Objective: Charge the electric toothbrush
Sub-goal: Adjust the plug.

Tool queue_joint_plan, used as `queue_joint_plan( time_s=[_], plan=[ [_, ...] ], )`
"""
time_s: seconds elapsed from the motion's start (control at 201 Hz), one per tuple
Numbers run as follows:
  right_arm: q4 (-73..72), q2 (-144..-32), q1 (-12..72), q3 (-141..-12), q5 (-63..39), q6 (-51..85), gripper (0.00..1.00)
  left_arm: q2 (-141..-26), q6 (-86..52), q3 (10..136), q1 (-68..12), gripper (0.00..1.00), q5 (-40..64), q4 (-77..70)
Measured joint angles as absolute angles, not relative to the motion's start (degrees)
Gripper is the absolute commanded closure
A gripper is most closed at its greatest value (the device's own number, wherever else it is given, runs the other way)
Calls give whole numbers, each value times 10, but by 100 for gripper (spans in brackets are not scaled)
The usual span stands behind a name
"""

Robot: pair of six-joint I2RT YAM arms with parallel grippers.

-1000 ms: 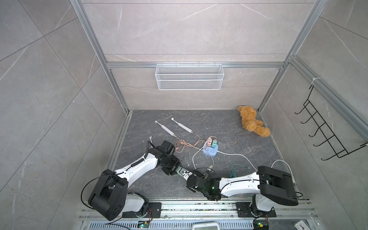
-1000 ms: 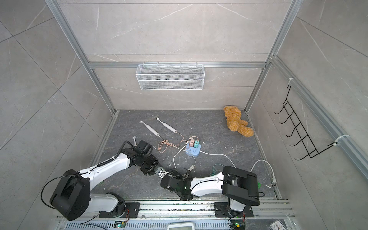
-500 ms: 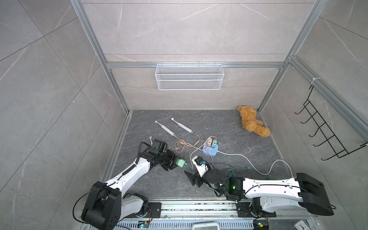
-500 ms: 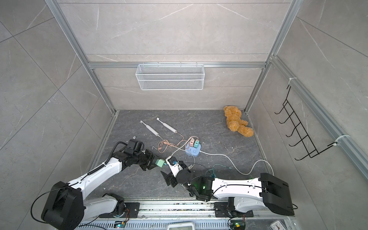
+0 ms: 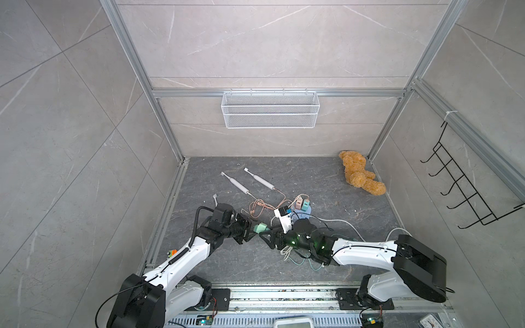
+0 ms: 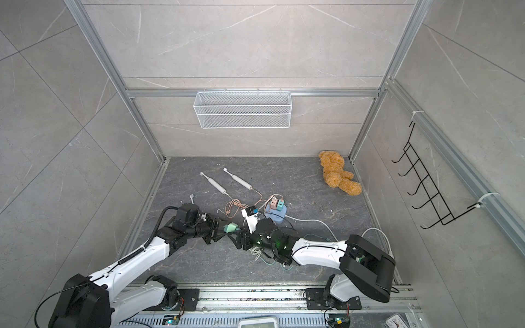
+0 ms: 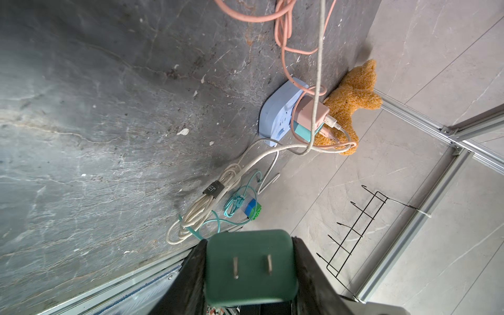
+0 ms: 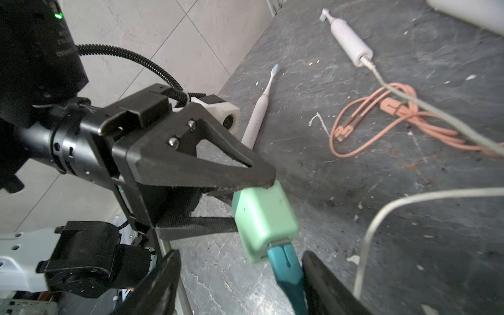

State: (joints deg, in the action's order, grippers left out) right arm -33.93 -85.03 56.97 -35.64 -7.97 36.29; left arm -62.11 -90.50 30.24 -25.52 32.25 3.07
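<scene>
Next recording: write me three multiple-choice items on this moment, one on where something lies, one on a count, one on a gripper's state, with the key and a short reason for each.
1. Where does the teddy bear lie on the floor?
A. front left corner
B. the middle
C. far right corner

2. How many adapters are plugged into the power strip?
A. one
B. two
C. four

3. The left gripper is:
A. shut on the green adapter
B. open and empty
C. out of view

Key:
1 C: both top views show it in that corner.
2 B: the left wrist view shows a pink adapter and a teal adapter there.
3 A: in the right wrist view its fingers pinch the adapter from two sides.
</scene>
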Motion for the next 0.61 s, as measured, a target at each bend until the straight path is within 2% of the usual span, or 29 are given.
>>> queue_joint_plan(
  time_s=[0.189,0.274,0.393,0.508,0.607],
  plan=[
    [-395,-876,554,-356,-117,371,38,-604,-924,300,-255,100,324,6],
    [-409,-884,552,-356,-124,370,54,-601,-931,300,-257,100,328,-5],
    [-423,-900,544,-357,-135,368,69,-595,-939,294,-258,100,330,-18],
    [-427,-907,542,-357,-141,368,79,-594,-943,287,-257,100,328,-22],
    [-433,-907,541,-356,-140,367,93,-594,-945,287,-257,100,327,-30]
  ],
)
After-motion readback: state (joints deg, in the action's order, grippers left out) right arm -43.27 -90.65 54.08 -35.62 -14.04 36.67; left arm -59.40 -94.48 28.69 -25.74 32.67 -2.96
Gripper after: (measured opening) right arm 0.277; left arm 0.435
